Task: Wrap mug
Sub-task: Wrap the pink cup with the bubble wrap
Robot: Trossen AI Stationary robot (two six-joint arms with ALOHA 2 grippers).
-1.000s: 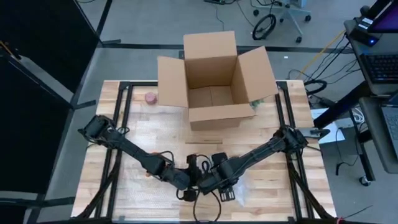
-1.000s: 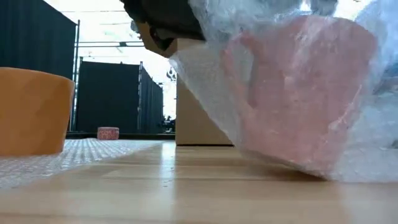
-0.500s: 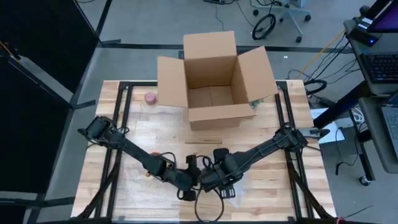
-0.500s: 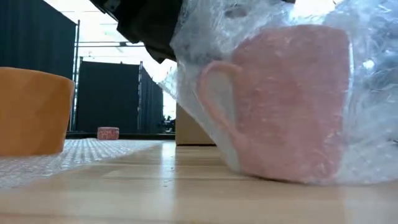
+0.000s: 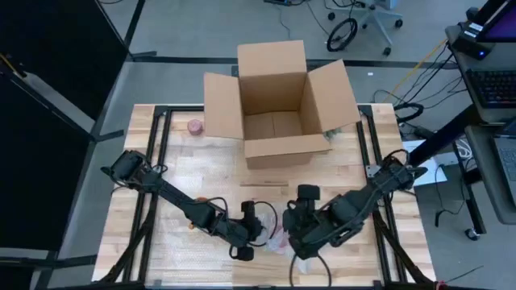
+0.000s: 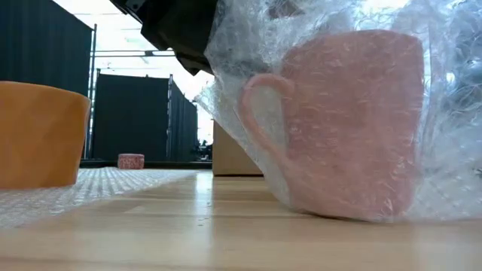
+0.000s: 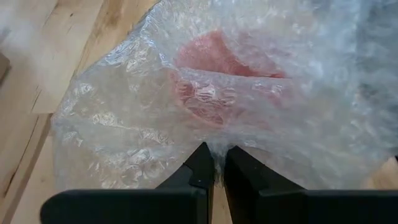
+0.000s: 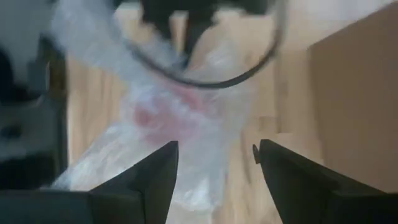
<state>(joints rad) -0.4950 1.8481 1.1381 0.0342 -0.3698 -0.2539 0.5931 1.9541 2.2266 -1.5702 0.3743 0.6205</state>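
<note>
A pink mug (image 6: pixel 346 120) stands upright on the wooden table, its handle (image 6: pixel 252 124) toward the low view's left, loosely covered in clear bubble wrap (image 7: pixel 124 124). From above, the bundle (image 5: pixel 278 238) sits near the table's front middle. My left gripper (image 7: pixel 219 163) is just left of it, shut on the wrap. My right gripper (image 8: pixel 214 165) stands open a little to the bundle's right (image 5: pixel 293 234), nothing between its fingers. My left gripper pinches a gathered bunch of the bubble wrap (image 7: pixel 217 149) between its two fingers, beside the mug's rim. The fingers come slanting down from the table's left. The wrap drapes slack over the mug, whose base rests on the table.
An open cardboard box (image 5: pixel 278 105) stands at the table's far middle, with a small pink object (image 5: pixel 195 126) to its left. More bubble wrap (image 6: pixel 68 192) lies flat on the near left, beside an orange object (image 6: pixel 38 135).
The mug, tilted inside the wrap a second ago, has come down to stand upright on the table. My right gripper has drawn back from the bundle toward the table's right edge. My left gripper has stayed on the wrap.
</note>
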